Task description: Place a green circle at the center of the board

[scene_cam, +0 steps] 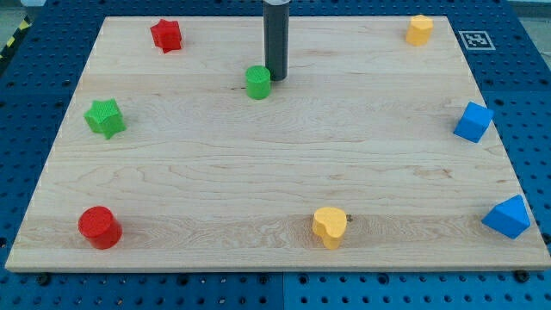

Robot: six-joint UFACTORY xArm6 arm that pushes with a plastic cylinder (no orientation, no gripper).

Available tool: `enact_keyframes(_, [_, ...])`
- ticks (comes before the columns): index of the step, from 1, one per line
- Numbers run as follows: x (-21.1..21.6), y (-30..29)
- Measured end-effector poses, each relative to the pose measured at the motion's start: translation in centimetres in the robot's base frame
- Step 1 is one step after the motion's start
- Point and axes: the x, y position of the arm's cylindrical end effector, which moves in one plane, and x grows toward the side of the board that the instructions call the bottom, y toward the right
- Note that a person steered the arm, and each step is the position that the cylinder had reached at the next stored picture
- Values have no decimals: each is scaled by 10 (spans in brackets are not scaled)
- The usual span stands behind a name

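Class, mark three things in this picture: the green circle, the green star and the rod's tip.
green circle [257,82], camera view, on its top face.
green star [105,117], camera view, on its top face.
my tip [275,78], camera view, rod's lower end, beside the green circle's right.

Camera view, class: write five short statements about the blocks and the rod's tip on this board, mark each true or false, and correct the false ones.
1. My tip is just to the view's right of the green circle. True.
2. The green circle lies at the board's centre. False: it lies above centre, toward the view's top.
3. The red star is near the top left corner. True.
4. The yellow heart touches the red circle. False: they are far apart along the bottom edge.
5. Both blue blocks are on the view's left. False: they are at the right edge.
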Motion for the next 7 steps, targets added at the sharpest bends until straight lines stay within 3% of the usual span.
enact_keyframes(5, [20, 0])
enact_keyframes(7, [8, 0])
